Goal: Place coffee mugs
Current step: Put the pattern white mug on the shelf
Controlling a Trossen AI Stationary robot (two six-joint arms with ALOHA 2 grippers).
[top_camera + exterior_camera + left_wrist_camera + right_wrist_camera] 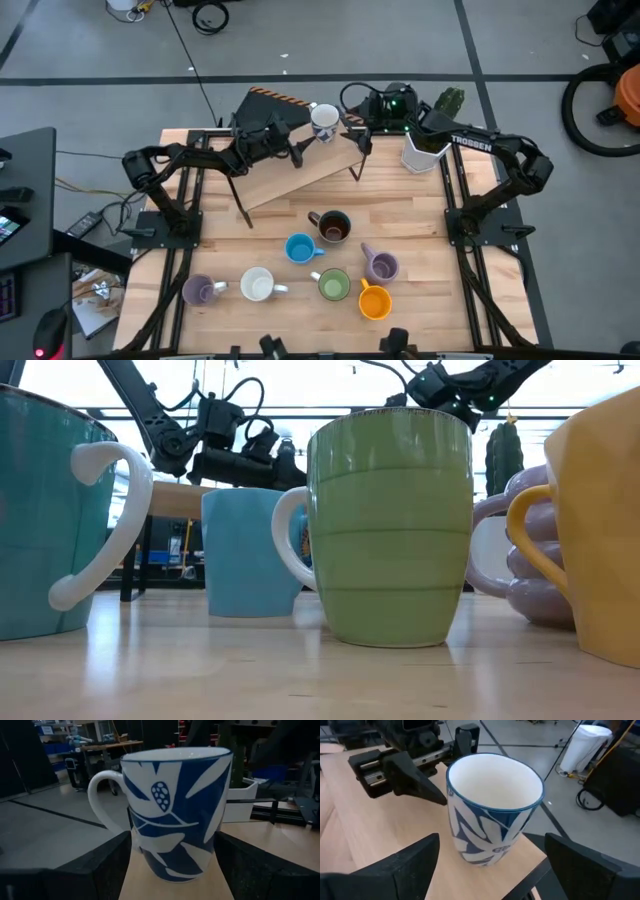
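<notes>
Your blue-and-white mug [324, 120] upright on raised board [300, 170], rim up; left gripper [298, 135] and right gripper [352, 124] flank mug, fingers apart.

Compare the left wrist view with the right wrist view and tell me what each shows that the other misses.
Only the left wrist view shows the handle of the blue-and-white mug and its leaf pattern from the side.

Only the right wrist view shows most of the mug's white inside, the left gripper beside it, and a white bin on the floor.

Both show that mug standing upright on the raised wooden shelf, between open jaws that do not touch it.
</notes>
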